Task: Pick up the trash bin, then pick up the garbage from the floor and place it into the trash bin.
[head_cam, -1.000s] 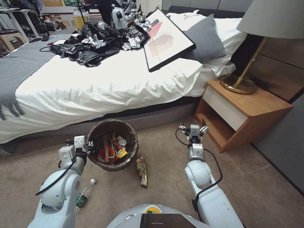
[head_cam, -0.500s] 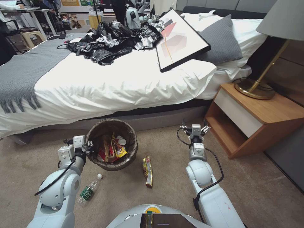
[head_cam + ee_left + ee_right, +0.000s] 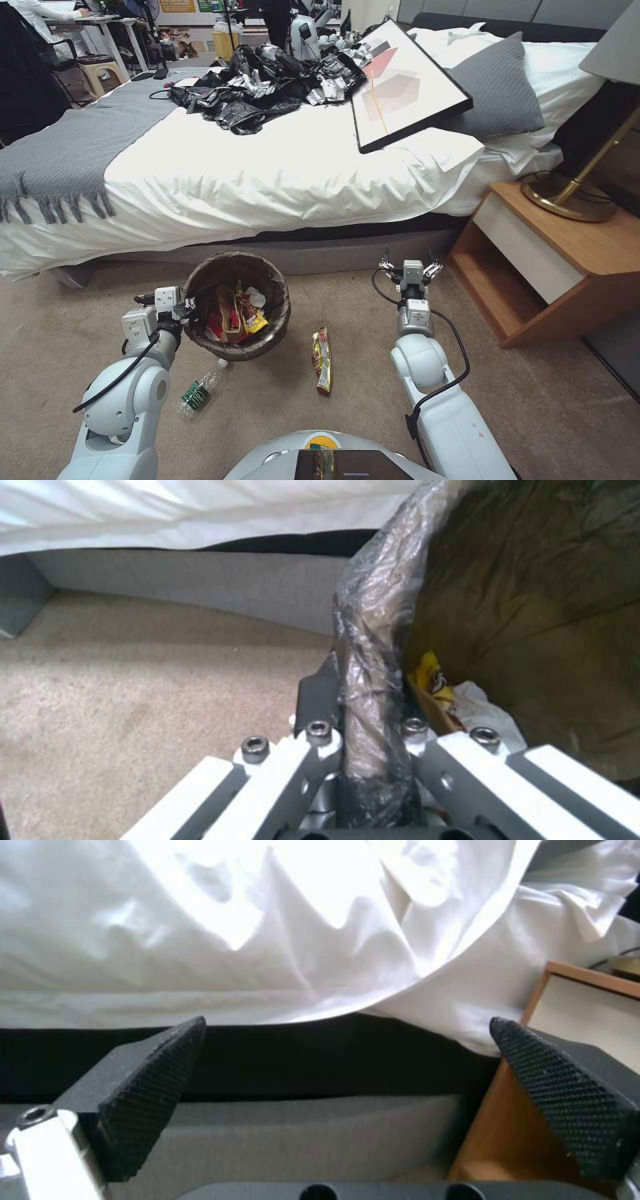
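Note:
The trash bin (image 3: 267, 333), lined with a dark bag, hangs in front of the bed with my left gripper (image 3: 189, 309) shut on its near-left rim. In the left wrist view the left gripper (image 3: 363, 715) pinches the bag-covered rim (image 3: 373, 630). Garbage (image 3: 233, 313) lies inside: red and yellow wrappers and a tan paper bag. A yellow-red snack wrapper (image 3: 323, 351) lies on the carpet right of the bin. A clear green-labelled bottle (image 3: 200, 391) lies by my left arm. My right gripper (image 3: 409, 263) is raised and open, holding nothing; its pads (image 3: 150, 1080) stand wide apart.
The bed (image 3: 267, 173) runs across the back, carrying black bags (image 3: 267, 93), a framed picture (image 3: 407, 87) and a grey pillow (image 3: 500, 87). A wooden nightstand (image 3: 567, 280) with a brass lamp base (image 3: 567, 200) stands at the right. Open carpet lies before me.
The whole picture has slid to the right, so the camera has turned left. Bin and both arms keep their places in view; the floor wrapper and bottle have shifted right with the room.

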### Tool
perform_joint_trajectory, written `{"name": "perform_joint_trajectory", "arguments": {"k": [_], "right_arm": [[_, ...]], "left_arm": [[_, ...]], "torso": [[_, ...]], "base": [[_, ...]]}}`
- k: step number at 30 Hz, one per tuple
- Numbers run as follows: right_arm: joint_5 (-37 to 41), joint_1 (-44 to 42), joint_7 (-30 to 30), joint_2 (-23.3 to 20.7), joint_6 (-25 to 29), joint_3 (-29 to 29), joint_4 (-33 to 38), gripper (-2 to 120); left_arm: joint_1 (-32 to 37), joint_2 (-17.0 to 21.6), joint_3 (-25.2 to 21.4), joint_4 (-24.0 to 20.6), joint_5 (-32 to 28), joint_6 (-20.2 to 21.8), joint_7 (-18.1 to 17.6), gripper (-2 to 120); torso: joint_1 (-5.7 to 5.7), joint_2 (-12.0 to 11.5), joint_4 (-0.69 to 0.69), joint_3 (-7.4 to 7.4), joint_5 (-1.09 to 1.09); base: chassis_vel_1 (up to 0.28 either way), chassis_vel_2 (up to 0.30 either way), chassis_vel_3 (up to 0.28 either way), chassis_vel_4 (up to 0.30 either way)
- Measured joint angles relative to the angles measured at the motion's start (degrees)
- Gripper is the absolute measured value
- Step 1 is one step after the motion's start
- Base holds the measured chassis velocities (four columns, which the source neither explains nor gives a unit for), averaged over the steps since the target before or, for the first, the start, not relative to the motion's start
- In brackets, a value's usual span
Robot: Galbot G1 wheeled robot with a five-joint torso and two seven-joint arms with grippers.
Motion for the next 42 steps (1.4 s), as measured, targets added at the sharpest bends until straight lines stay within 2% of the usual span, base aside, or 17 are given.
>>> {"name": "perform_joint_trajectory", "arguments": {"k": [21, 24, 26, 28, 29, 30, 31, 32, 33, 35, 37, 42], "right_arm": [[2.1, 0.0, 1.2, -1.0, -1.8, 0.1, 1.2, 100], [3.6, 0.1, 1.1, -1.7, -4.2, -0.8, 2.4, 100], [11.8, 3.2, 4.4, -3.5, -14.6, -4.6, 4.1, 100], [25.4, 8.3, 8.1, -5.8, -26.9, -8.8, 4.4, 100], [25.4, 8.3, 8.1, -5.8, -26.9, -8.8, 4.4, 100], [34.7, 11.6, 9.9, -7.1, -34.0, -11.0, 3.8, 100], [47.2, 15.7, 11.3, -8.5, -38.9, -13.7, 1.5, 100], [53.7, 18.6, 11.4, -8.9, -40.0, -16.7, -1.9, 100], [53.7, 18.6, 11.4, -8.9, -40.0, -16.7, -1.9, 100], [59.1, 21.4, 11.4, -7.9, -40.1, -20.9, -8.3, 100], [59.6, 22.1, 11.0, -6.2, -40.1, -23.0, -14.1, 100], [56.1, 21.8, 9.2, -3.8, -39.8, -24.3, -20.1, 100]], "left_arm": [[-0.3, -0.1, 0.0, 0.6, -0.2, -0.2, -0.2, 0], [-0.2, 0.0, -0.2, 0.8, 0.6, -0.4, 0.1, 0], [-0.2, 0.0, -0.1, 0.9, 0.9, -0.4, 0.2, 0], [-0.3, -0.1, 0.0, 0.9, 0.8, -0.3, 0.1, 0], [-0.3, -0.1, 0.0, 0.9, 0.8, -0.3, 0.1, 0], [-0.3, 0.0, 0.0, 0.8, 0.6, -0.2, 0.1, 0], [-0.3, 0.1, -0.1, 0.6, 0.3, -0.1, 0.1, 0], [-0.1, 0.2, -0.4, 0.4, 0.1, -0.1, 0.1, 0], [-0.1, 0.2, -0.4, 0.4, 0.1, -0.1, 0.1, 0], [0.1, 0.3, -0.8, 0.3, -0.2, -0.1, 0.0, 0], [0.2, 0.4, -1.0, 0.2, -0.2, -0.1, 0.1, 0], [0.3, 0.4, -1.0, 0.2, -0.3, -0.1, 0.1, 0]], "torso": [[0.0, 0.0, 0.0, 0.0, 0.0], [0.0, 0.0, -0.01, 0.0, 0.0], [0.0, 0.0, -0.01, 0.0, 0.0], [0.0, 0.0, 0.02, 0.0, 0.0], [0.0, 0.0, 0.02, 0.0, 0.0], [0.0, 0.0, 0.02, 0.0, 0.0], [0.0, 0.0, -0.01, 0.0, -0.01], [0.0, 0.0, 0.01, 0.0, 0.0], [0.0, 0.0, 0.01, 0.0, 0.0], [0.0, 0.0, 0.0, 0.0, -0.02], [0.0, 0.0, 0.02, 0.0, 0.0], [0.0, 0.0, 0.0, 0.0, 0.0]], "base": [[0.0, 0.0, 0.0, 0.0], [0.0, 0.0, 0.0, 0.0], [0.0, 0.0, 0.0, 0.0], [0.0, 0.0, 0.0, 0.0], [0.0, 0.0, 0.0, 0.0], [0.0, 0.0, 0.0, 0.0], [0.0, 0.0, 0.0, 0.0], [0.0, 0.0, 0.0, 0.0], [0.0, 0.0, 0.0, 0.0], [0.0, 0.0, 0.0, 0.0], [0.0, 0.0, 0.0, 0.0], [0.0, 0.0, 0.0, 0.0]]}}
